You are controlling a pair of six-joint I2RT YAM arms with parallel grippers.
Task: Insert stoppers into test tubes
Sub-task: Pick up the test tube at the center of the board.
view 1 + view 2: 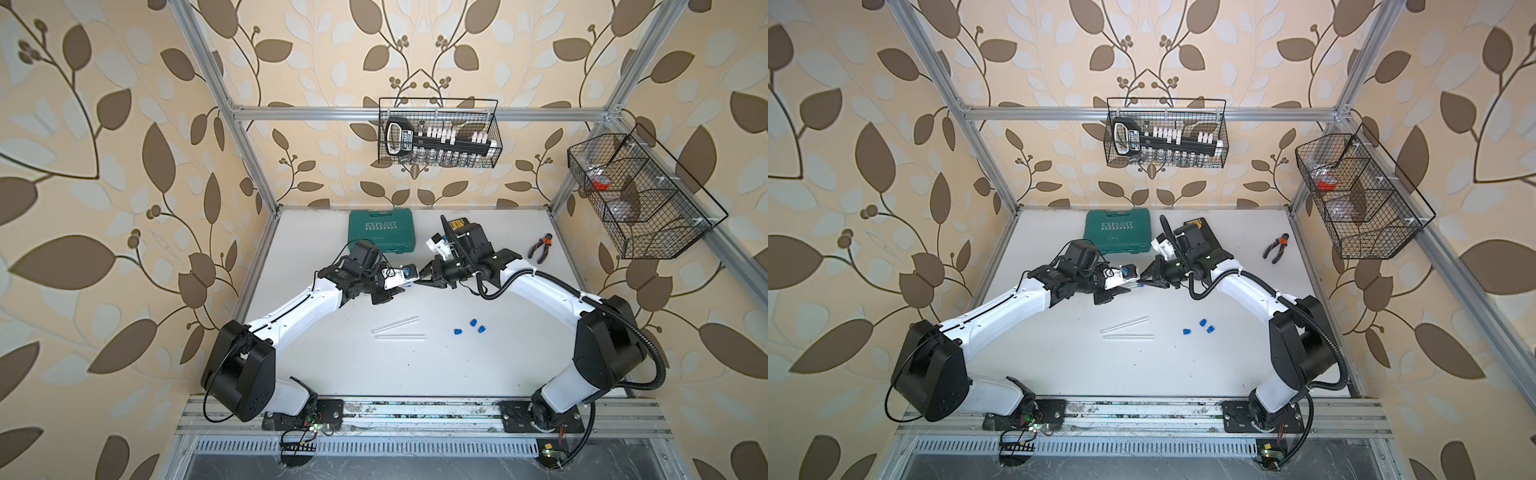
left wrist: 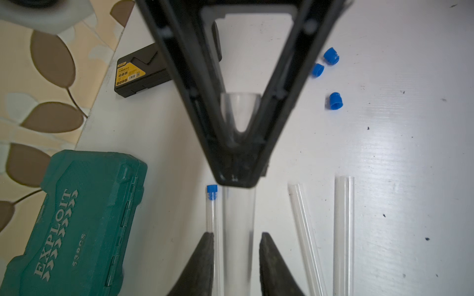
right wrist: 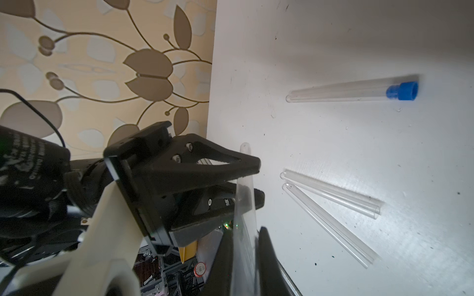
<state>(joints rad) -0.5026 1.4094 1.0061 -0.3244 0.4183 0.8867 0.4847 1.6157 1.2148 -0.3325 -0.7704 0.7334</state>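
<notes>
A handover, I judge. A bare tube (image 2: 238,212) hangs in the air just on the robot's side of the green case (image 1: 382,230). The right gripper (image 2: 237,183) is clamped on it. The left gripper (image 2: 237,234) stands narrowly parted and seems just clear of the glass. Next, the left must close on the tube and the right let go, then fetch a stopper (image 1: 473,322) lying farther from the case.

Both top views look down from high up at the whole bench (image 1: 374,374). The wrist cameras look from very near, and both show the same two loose test tubes (image 2: 343,230).
</notes>
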